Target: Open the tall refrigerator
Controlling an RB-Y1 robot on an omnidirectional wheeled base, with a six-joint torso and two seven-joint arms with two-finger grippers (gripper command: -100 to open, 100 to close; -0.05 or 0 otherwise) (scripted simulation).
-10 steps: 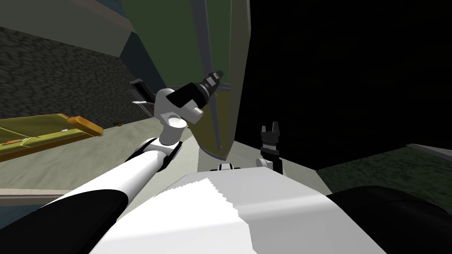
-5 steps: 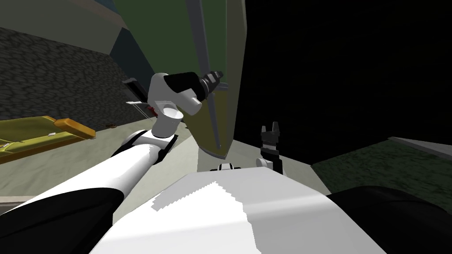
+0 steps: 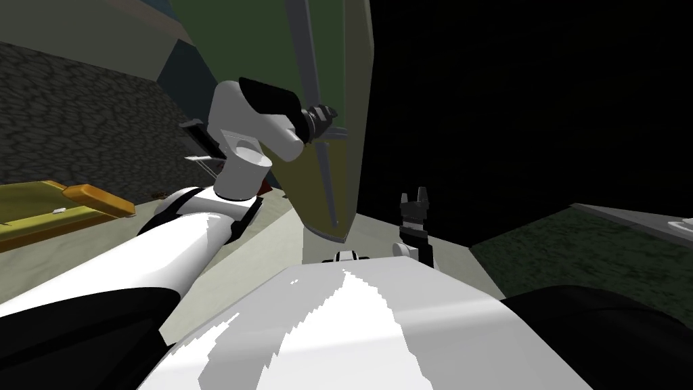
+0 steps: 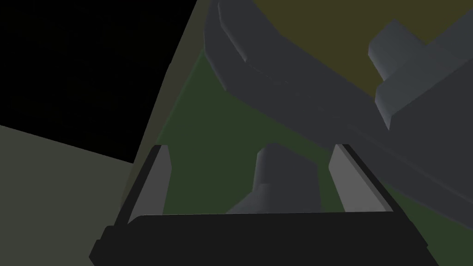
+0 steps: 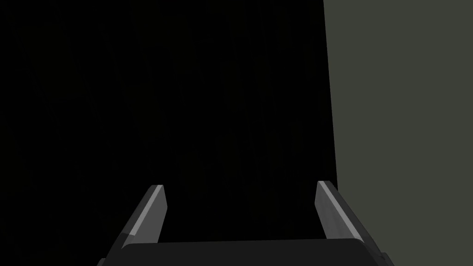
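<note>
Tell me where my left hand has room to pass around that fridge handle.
Crowded: the left gripper, open, straddles the handle post, with the grey trim between the green and yellow doors close ahead. Free: bare door face between post and the door's edge by the black area; pale floor between door and right gripper.

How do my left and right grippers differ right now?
The left gripper is raised at the grey handle of the refrigerator door, with a handle post between its fingers, untouched. The right gripper sits low, nothing between its fingers, facing a black area. Both are open.
</note>
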